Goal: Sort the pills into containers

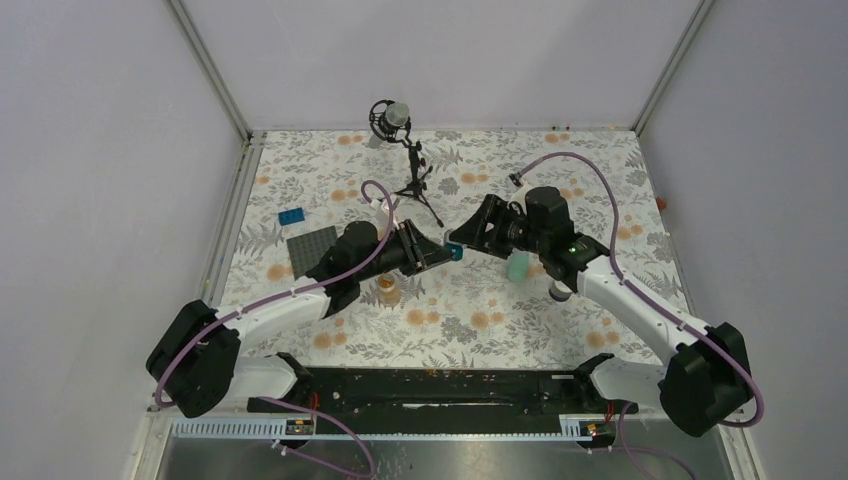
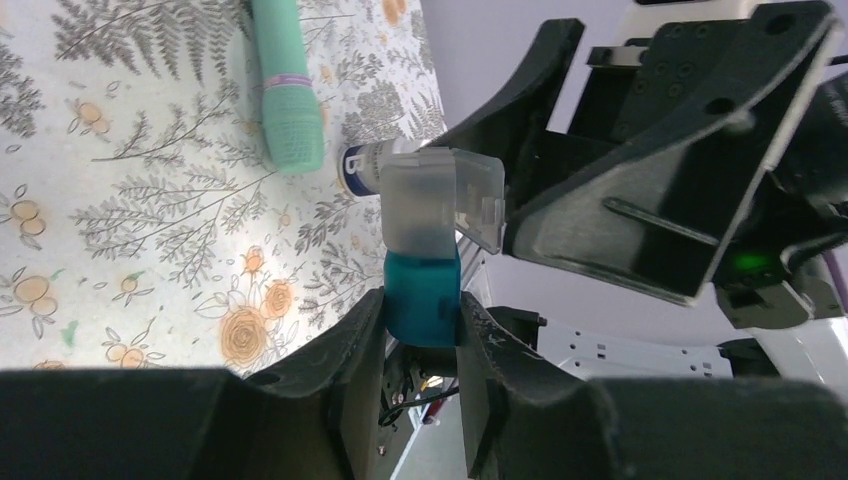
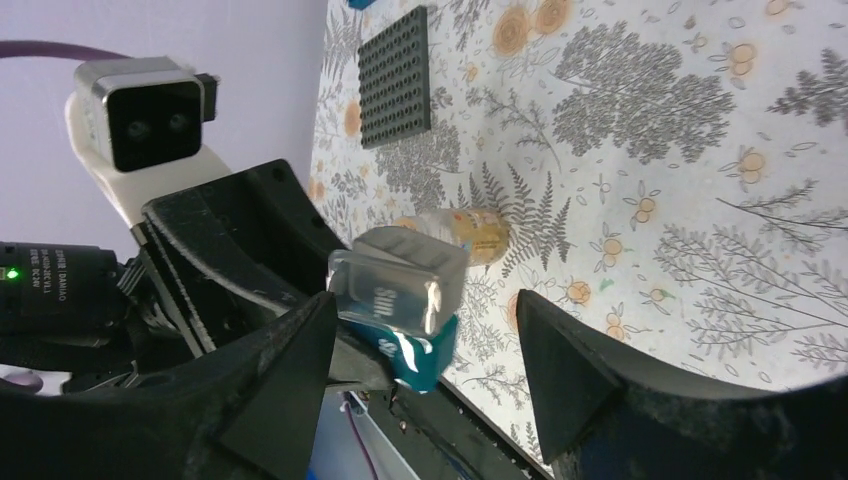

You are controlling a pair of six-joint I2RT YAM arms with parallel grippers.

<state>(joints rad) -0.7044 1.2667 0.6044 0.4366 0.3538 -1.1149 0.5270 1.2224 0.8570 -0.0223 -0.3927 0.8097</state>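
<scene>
My left gripper [image 2: 422, 312] is shut on a teal cube box [image 2: 422, 285], held above the tablecloth. The box's translucent grey lid [image 2: 445, 200] stands flipped up. My right gripper [image 3: 425, 312] is open, its fingers either side of that box [image 3: 415, 345] and lid [image 3: 395, 285]; one finger [image 3: 290, 365] is close to the lid. In the top view both grippers meet mid-table, left [image 1: 440, 250] and right [image 1: 470, 236]. A small glass jar [image 1: 388, 289] holds orange pills [image 3: 487, 232]. The mint-green strip [image 1: 518, 266] lies under the right arm.
A dark grey studded plate [image 1: 312, 247] and a blue brick [image 1: 292, 217] lie to the left. A microphone on a tripod [image 1: 400, 150] stands at the back. A small white and blue cylinder [image 2: 360, 168] lies by the strip's end [image 2: 290, 120].
</scene>
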